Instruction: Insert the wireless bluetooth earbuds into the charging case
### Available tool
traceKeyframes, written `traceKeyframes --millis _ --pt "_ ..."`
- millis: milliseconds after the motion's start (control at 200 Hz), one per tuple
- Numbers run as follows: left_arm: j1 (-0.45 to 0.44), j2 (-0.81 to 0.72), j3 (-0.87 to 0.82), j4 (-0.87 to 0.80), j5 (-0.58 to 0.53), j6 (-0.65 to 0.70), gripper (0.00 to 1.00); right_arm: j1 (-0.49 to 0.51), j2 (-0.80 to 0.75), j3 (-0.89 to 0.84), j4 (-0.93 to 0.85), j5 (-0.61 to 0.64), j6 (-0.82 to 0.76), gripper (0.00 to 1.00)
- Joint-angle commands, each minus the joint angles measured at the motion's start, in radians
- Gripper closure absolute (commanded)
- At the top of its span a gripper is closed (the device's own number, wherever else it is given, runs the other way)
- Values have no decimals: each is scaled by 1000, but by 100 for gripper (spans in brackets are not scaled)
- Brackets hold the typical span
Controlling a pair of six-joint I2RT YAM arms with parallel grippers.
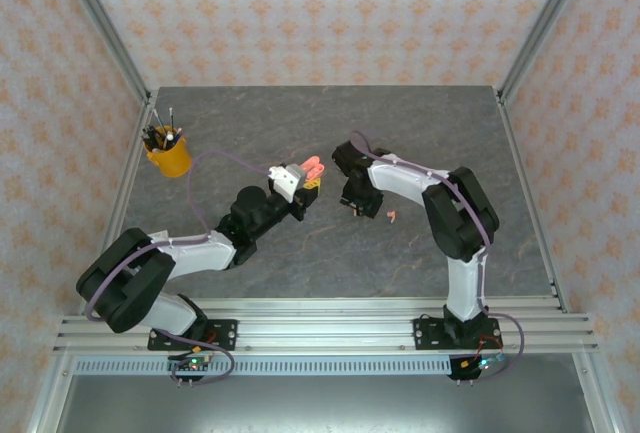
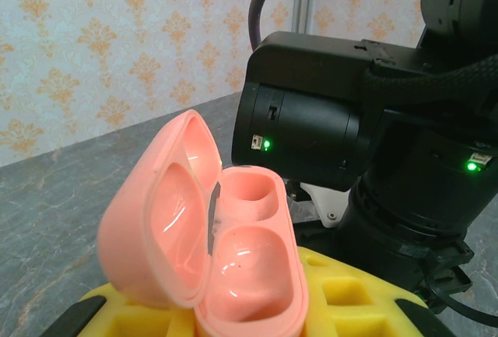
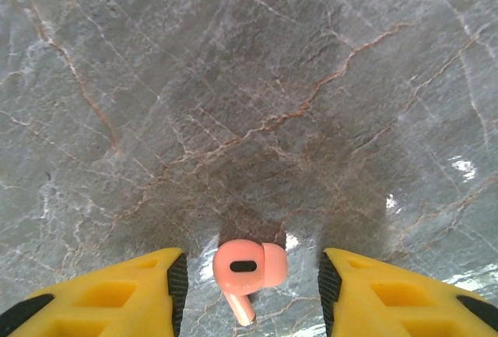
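In the left wrist view, the coral-pink charging case [image 2: 250, 275] stands with its lid [image 2: 156, 220] swung open to the left and both wells empty. My left gripper [image 2: 249, 310] is shut on its base between yellow fingers [image 2: 366, 302]. From above, case [image 1: 312, 167] and left gripper [image 1: 300, 183] are held up mid-table, close to my right gripper [image 1: 352, 205]. My right gripper [image 3: 250, 294] points down at the table and is open. One coral-pink earbud [image 3: 247, 267] lies between its fingers [image 3: 148, 294], touching neither. Another pink earbud [image 1: 392, 217] lies on the table just right of that gripper.
A yellow cup of pens [image 1: 168, 156] stands at the back left of the grey marble table [image 1: 420, 133]. The right arm's black wrist [image 2: 327, 135] looms just behind the case. Patterned walls and metal posts enclose the table.
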Motion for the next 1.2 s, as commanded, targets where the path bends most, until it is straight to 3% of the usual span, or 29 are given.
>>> traceKeyframes --millis 0,405,846,1191 --pt "-4 14 2 63 -14 16 100 4 14 23 -4 18 20 51" --pt "-5 14 -1 60 -15 16 100 4 31 20 12 8 24 56" --pt "-5 5 -1 44 -18 12 100 4 22 10 14 10 2 73" --pt "-5 -1 8 25 -16 8 100 4 -93 -84 107 36 -40 76"
